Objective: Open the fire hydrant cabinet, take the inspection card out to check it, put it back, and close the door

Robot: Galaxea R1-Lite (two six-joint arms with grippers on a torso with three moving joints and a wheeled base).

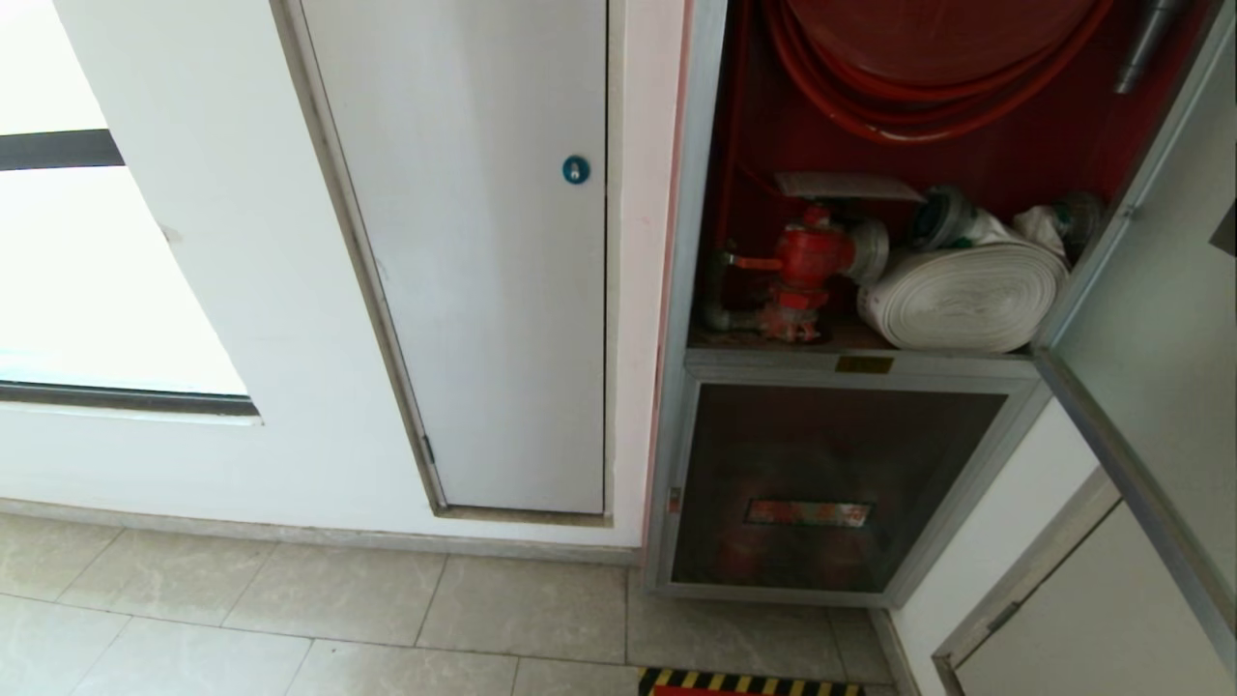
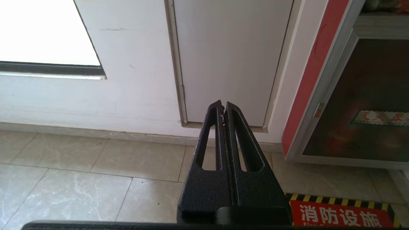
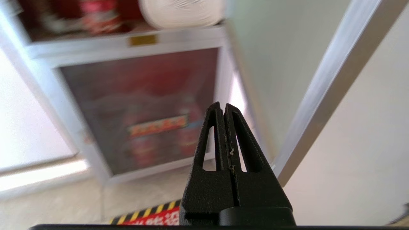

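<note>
The tall silver aluminium-framed fire hydrant cabinet (image 1: pixel 688 290) stands open, its glass door (image 1: pixel 1150 319) swung out to the right. Inside, the thin whitish inspection card (image 1: pixel 843 186) lies flat just above the red valve (image 1: pixel 807 256), beside the white rolled hose (image 1: pixel 966 295). Both black grippers — left (image 2: pixel 222 107), right (image 3: pixel 221 107) — are pressed closed and empty, low before the cabinet.

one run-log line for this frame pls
silver-framed glass door: open | thin whitish card: above red valve | left tool: shut, empty | right tool: shut, empty
</note>
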